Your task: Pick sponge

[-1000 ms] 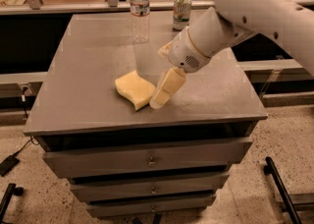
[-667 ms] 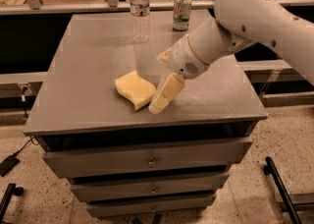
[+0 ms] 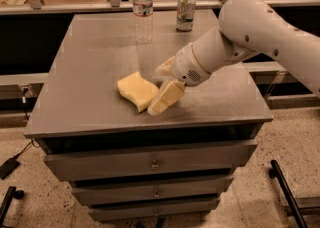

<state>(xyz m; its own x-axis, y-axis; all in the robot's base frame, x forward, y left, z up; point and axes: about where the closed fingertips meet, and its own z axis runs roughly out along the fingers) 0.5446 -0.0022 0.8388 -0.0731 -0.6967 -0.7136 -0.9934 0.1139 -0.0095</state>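
Pale yellow sponge [image 3: 136, 89], seemingly pale yellow end effector [image 3: 164, 83] beside it, grey table [image 3: 90, 62]

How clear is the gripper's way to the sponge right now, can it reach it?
Probably yes. The gripper is down right beside the sponge, its fingers apart. Nothing lies between them; the water bottle and soda can stand at the far edge of the table.

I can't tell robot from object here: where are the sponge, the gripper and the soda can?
sponge [image 3: 134, 88]: camera view, middle of its top face.
gripper [image 3: 157, 91]: camera view, midway between its open fingertips, at the sponge's right edge.
soda can [image 3: 185, 13]: camera view, middle of its side.
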